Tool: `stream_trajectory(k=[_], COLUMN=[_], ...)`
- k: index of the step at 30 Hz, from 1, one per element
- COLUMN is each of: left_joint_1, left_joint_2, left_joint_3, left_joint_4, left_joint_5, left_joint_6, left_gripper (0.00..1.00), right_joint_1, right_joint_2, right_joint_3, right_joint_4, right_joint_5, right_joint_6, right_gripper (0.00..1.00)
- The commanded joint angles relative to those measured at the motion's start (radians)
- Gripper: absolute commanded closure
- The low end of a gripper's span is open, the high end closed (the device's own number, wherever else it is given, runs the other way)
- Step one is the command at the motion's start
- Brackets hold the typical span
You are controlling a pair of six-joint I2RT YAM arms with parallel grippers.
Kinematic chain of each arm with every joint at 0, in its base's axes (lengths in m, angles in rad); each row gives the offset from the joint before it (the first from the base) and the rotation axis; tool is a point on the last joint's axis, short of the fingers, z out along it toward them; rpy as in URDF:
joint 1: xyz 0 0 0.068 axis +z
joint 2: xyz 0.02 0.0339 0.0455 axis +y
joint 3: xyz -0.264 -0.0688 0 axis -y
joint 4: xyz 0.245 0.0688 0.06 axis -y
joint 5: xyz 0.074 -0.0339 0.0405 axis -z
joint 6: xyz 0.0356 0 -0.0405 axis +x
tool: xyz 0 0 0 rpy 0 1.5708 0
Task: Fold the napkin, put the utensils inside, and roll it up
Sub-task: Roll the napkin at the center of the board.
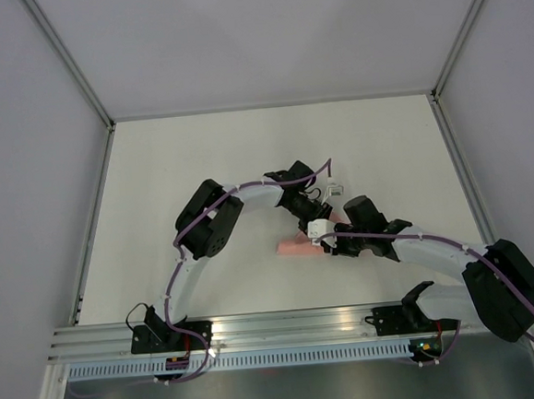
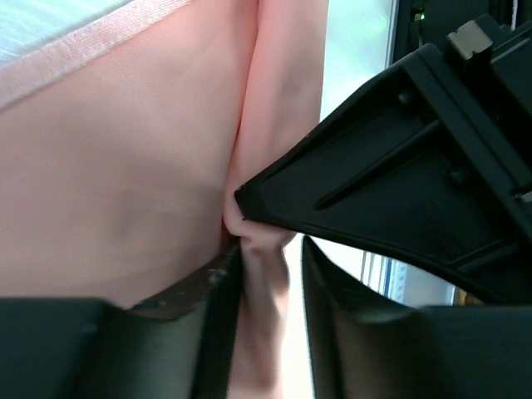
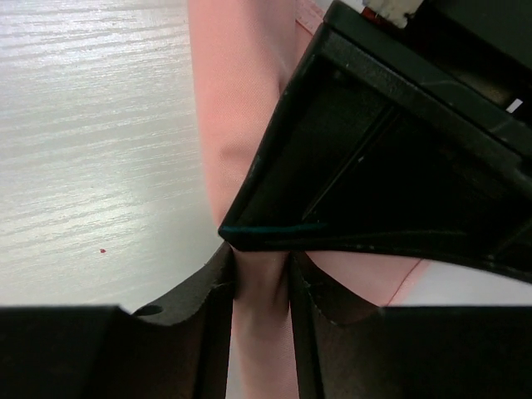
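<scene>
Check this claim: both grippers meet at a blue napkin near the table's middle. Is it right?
No. The napkin is pink, not blue, as the top view shows; the left gripper and right gripper do meet at it near the table's middle.

Overhead; wrist views close on napkin (image 2: 125, 166)

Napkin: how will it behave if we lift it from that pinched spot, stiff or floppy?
Probably floppy: napkin bunches into a soft ridge between the right gripper's fingers. Likely light: thin hem. Sheen suggests it may slip from a loose pinch.
</scene>
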Motion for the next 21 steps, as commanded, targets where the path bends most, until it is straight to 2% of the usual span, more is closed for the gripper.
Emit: stream_trajectory(k=[1,3,10,17,21], left_joint_1=[0.002,0.008,0.056,0.160,0.195], left_joint_2=[-0.020,-0.046,-0.163,-0.330,-0.467], left_joint_3=[-0.038,-0.040,-0.066,-0.214,-0.358], left_joint_4=[-0.023,-0.001,0.106,0.279,0.426], left_joint_5=[-0.195,-0.192,-0.252,-0.350,-0.482], left_joint_6=[-0.028,-0.059,-0.194,-0.363,-0.386], left_gripper=[0.56,0.52,0.51,0.51,0.50], right_joint_1=[0.001,0.001,-0.010,-0.086,-0.132], right_joint_2=[0.043,0.058,0.124,0.236,0.349], right_joint_3=[0.032,0.041,0.106,0.219,0.305], right_joint_4=[-0.047,-0.072,-0.171,-0.317,-0.425], right_joint_5=[0.029,0.014,-0.061,-0.182,-0.244], right_joint_6=[-0.003,-0.005,-0.028,-0.092,-0.147], right_gripper=[0.80,0.82,0.85,0.86,0.86])
